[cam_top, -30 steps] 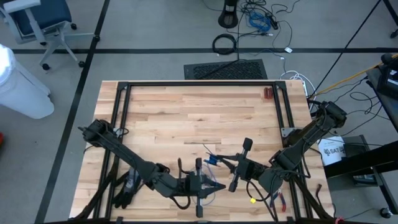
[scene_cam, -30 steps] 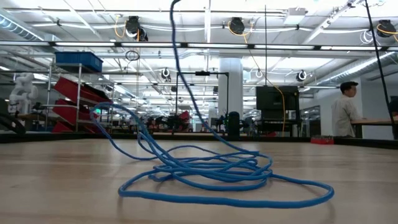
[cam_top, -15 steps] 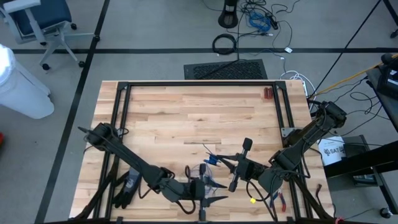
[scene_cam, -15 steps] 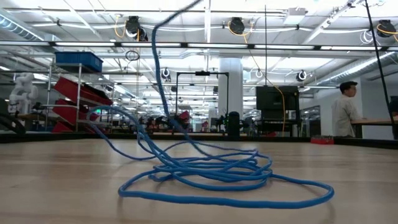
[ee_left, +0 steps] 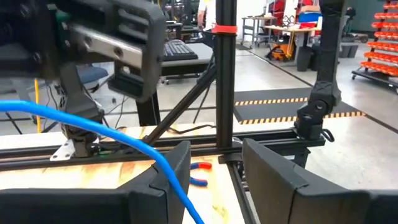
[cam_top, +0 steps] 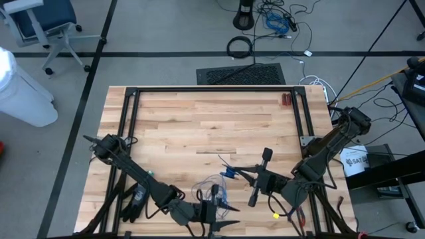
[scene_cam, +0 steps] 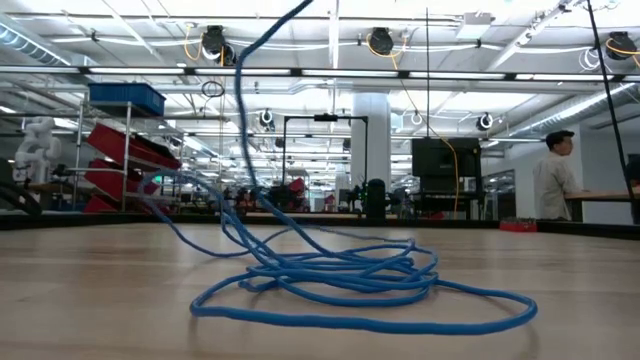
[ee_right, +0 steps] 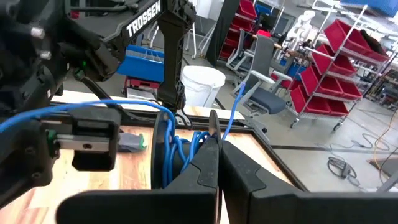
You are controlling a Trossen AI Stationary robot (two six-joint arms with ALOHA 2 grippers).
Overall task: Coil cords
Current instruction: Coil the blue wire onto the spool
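Lying between the parted left jaws (ee_left: 214, 180), cord (ee_left: 158, 162) runs on loose; right jaws (ee_right: 217, 168) pinched shut, blue loops just beyond them on a spool they hold up.

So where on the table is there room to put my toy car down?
The far half of the wooden table is bare, from the black frame rail down to the middle. The near edge is crowded: the blue cord lies there between the left hand and the right hand.
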